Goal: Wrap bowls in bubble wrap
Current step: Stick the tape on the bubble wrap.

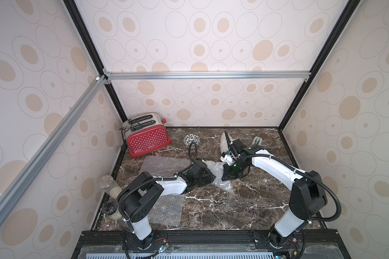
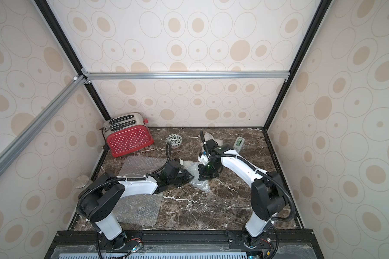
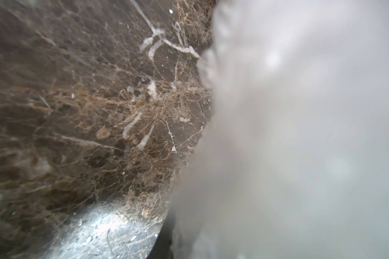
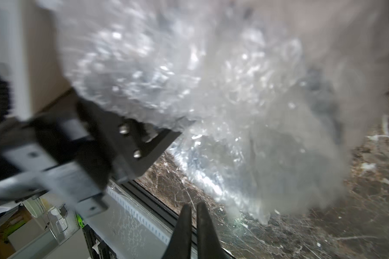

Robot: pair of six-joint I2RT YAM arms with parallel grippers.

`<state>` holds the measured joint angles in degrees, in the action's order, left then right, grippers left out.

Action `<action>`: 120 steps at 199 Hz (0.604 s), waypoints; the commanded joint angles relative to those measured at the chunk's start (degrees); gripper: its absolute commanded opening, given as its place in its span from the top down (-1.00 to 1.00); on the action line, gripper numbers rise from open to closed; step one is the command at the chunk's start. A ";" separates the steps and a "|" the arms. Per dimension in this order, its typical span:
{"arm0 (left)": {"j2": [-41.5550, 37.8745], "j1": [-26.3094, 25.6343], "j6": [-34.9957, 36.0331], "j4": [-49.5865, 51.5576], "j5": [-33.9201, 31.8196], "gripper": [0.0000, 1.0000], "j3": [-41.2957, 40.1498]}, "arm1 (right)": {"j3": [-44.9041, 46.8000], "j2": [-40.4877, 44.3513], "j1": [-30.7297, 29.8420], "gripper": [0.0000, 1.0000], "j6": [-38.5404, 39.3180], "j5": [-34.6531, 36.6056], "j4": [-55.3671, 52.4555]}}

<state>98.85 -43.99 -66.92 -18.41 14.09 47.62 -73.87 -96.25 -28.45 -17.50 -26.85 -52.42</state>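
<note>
Lying crumpled at the tabletop's middle, the bubble wrap [image 1: 221, 184] is pressed by the left hand [image 1: 208, 177], its grip hidden, probably to hold folds down; the right hand [image 4: 194, 207] is seen pinched almost together, empty.

Polished veined marble on the counter [image 1: 234, 208]; clear shiny plastic in the bubble wrap [image 1: 164, 210]; glossy red, brushed-metal toaster [image 1: 147, 141].

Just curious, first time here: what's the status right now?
Left hand in crumpled bubble wrap, grip unclear. Right hand shut, empty. Leaf-patterned bowl bare, near toaster. No obstruction seen.
</note>
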 commanded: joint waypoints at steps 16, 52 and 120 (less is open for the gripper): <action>-0.48 0.45 -1.28 -3.95 0.23 0.58 0.98 | 5.89 -1.59 3.52 0.82 -0.04 1.88 3.91; -0.10 0.57 -1.65 -4.71 0.42 0.58 0.68 | 10.84 -1.67 7.81 0.82 -0.17 0.27 7.31; 0.28 1.00 -1.90 -4.87 0.75 0.58 0.81 | 11.44 0.29 10.41 0.82 0.05 -4.16 6.81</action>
<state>100.33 -43.64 -67.90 -19.11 14.06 47.00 -61.71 -97.65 -18.31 -17.78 -31.20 -43.92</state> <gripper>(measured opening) 0.211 0.090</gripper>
